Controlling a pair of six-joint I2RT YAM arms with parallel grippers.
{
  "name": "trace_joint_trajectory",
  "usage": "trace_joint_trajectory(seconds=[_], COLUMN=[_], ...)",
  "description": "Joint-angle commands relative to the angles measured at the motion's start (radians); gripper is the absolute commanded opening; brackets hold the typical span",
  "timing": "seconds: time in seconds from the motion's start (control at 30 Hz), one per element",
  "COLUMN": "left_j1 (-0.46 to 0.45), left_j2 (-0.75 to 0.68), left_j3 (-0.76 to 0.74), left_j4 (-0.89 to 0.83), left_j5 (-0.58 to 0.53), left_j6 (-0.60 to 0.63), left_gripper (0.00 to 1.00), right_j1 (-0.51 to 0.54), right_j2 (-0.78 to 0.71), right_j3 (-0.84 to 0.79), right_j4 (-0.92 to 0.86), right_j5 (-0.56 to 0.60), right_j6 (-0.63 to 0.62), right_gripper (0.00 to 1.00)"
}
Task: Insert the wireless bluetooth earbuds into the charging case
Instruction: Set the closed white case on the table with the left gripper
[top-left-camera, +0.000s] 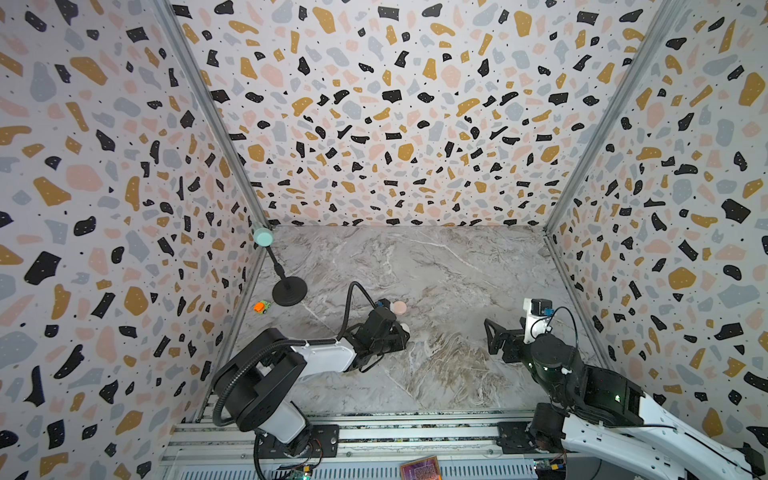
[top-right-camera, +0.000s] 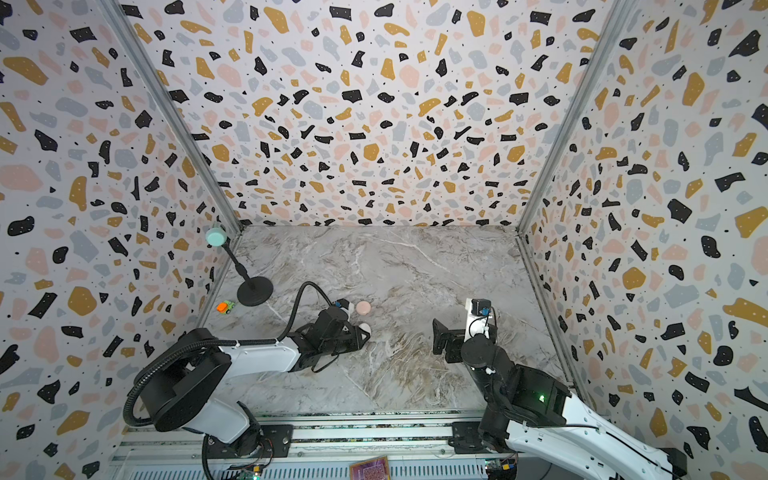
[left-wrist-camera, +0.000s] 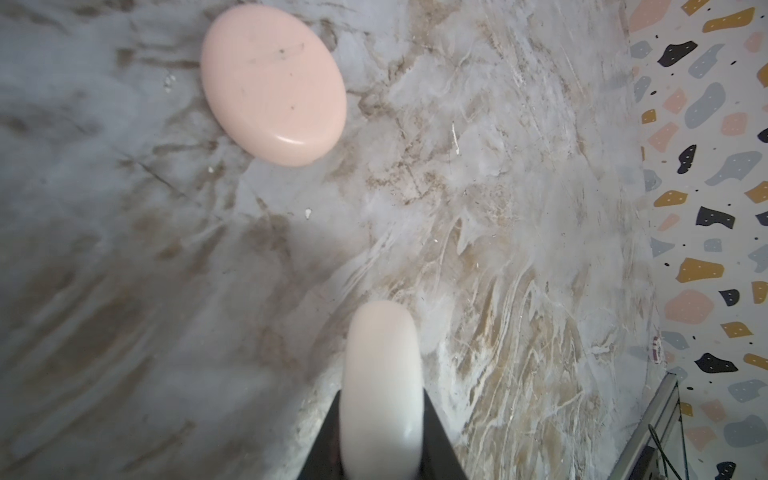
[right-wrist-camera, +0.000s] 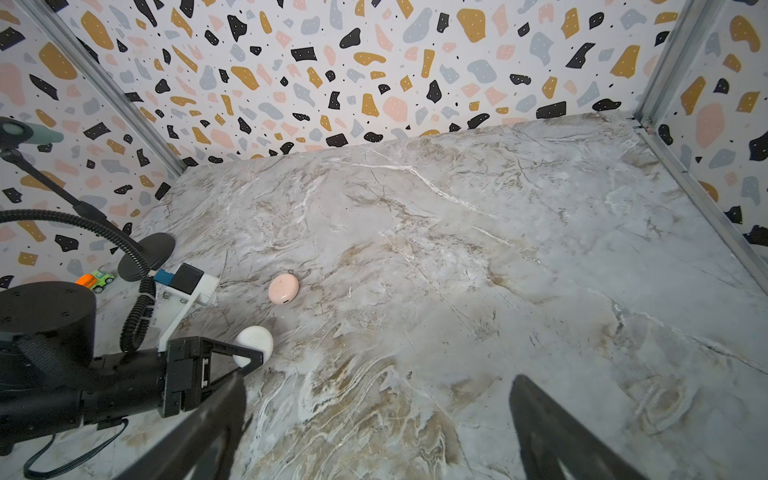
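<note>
A white charging case (left-wrist-camera: 381, 365) is being gripped edge-on by the left end effector (right-wrist-camera: 251, 353), close to the tabletop (right-wrist-camera: 498, 249); a pink charging case (left-wrist-camera: 273, 85) is lying closed nearby. The right end effector (right-wrist-camera: 378, 380) is being held open, well apart.

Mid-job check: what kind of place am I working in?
Probably a staged robot test booth: terrazzo-print walls box in a marble-look tabletop; left arm and right arm sit on an aluminium rail.
</note>
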Motion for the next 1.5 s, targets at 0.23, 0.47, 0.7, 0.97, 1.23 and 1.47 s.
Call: trace_joint_trajectory(seconds=[0.23,0.47,0.7,0.97,1.23,1.47], left_j1=[0.020,0.020,0.020,0.020,0.021,0.027], left_j2=[0.049,0.090,0.100,0.084,0.079,0.073], left_j3=[0.057,0.085,0.095,0.100,0.108,0.118], left_j4=[-0.077,-0.119,-0.143,-0.170,-0.201,-0.239], left_j5=[-0.012,0.004,0.008,0.009,0.001,-0.010], left_j6=[-0.034,-0.016,-0.009,-0.007,0.039,0.069], left_gripper=[0.01,0.11,0.20,0.30,0.34,0.36], right_j1=[-0.003,-0.002,-0.003,-0.003,-0.003,-0.003], right_j2=[-0.011,-0.011,-0.012,-0.017,-0.017,-0.017], right_j3=[-0.007,-0.008,-0.008,-0.010,-0.010,-0.011], right_j4=[0.012,0.016,0.017,0.020,0.021,0.022], right_j5=[-0.001,-0.003,-0.005,-0.006,-0.006,-0.008], right_j6=[-0.017,-0.021,-0.023,-0.024,-0.026,-0.027], right_gripper=[0.99,0.99,0.99,0.99,0.99,0.99])
